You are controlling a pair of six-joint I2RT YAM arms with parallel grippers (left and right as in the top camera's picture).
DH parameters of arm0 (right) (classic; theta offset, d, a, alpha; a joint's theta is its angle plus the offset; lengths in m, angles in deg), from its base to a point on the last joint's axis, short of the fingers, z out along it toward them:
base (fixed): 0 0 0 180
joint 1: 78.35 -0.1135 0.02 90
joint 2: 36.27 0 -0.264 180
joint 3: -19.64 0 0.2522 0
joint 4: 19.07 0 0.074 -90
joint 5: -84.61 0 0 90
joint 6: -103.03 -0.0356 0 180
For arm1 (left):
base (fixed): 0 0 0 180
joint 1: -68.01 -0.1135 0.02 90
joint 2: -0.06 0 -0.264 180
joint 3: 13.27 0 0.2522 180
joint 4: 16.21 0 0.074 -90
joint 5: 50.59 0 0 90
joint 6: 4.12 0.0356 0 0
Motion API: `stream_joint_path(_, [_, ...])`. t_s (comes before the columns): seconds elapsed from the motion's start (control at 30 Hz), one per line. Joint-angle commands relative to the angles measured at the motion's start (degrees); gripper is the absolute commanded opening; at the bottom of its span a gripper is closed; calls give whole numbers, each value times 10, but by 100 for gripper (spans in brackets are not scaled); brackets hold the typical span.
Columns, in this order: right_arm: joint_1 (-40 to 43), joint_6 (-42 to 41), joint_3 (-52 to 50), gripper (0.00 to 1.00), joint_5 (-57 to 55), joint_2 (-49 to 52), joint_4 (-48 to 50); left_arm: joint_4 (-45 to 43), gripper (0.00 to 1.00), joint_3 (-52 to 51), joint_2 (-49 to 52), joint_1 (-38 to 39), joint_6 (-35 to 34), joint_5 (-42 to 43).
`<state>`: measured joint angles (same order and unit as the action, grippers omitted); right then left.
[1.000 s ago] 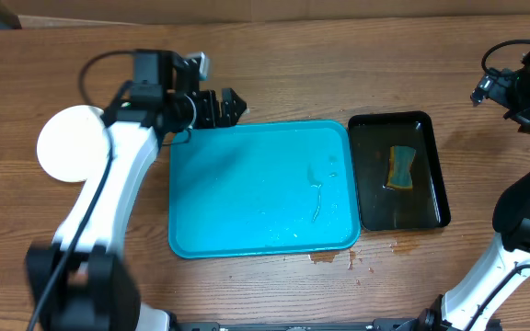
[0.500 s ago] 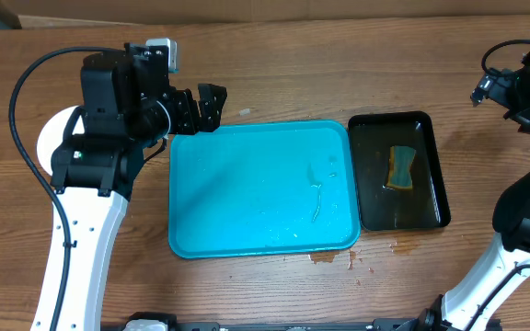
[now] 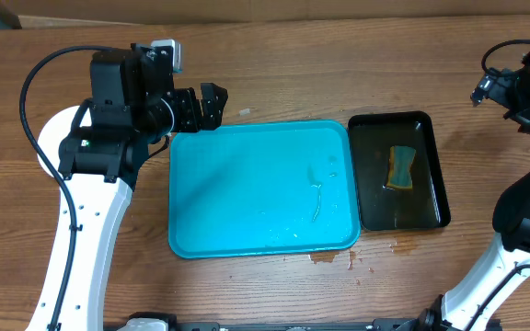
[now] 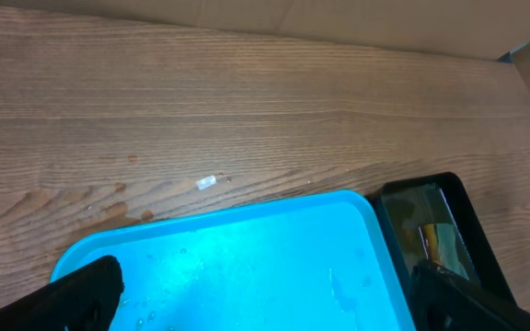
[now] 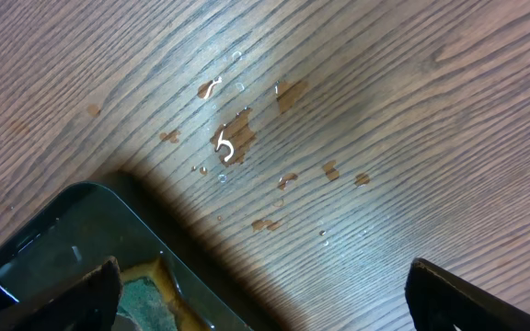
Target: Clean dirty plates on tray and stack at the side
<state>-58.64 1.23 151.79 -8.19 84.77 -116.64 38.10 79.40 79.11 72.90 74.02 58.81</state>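
The turquoise tray (image 3: 260,188) lies mid-table with nothing on it but water drops; the left wrist view shows its far edge (image 4: 247,267). The white plates (image 3: 49,142) sit on the table left of the tray, largely covered by my left arm. My left gripper (image 3: 212,103) hovers open and empty by the tray's far left corner, and in its own view (image 4: 274,308) the tray shows between its fingers. My right gripper (image 5: 274,303) is open and empty above bare wood, beside the far corner of the black tray.
A narrow black tray (image 3: 398,170) holding water and a yellow-green sponge (image 3: 400,167) sits right of the turquoise tray. Small brownish puddles (image 5: 228,142) wet the wood near it, and a spill (image 3: 325,257) lies at the turquoise tray's front edge. The right arm (image 3: 523,87) stands at the right edge.
My left arm has drawn back and risen, now covering more of the plates. Its open gripper shifted slightly left along the tray's far edge. The right arm has not moved.
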Motion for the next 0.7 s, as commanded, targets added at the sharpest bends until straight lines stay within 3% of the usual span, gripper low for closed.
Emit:
stream_joint_path(0.0, [-12,-2,9,100,-1,-41,2,-1,100,3,4,0,-4,-5])
stream_joint_path(0.67, [-73,-2,9,100,-1,-492,1,0,100,3,4,0,-4,-5])
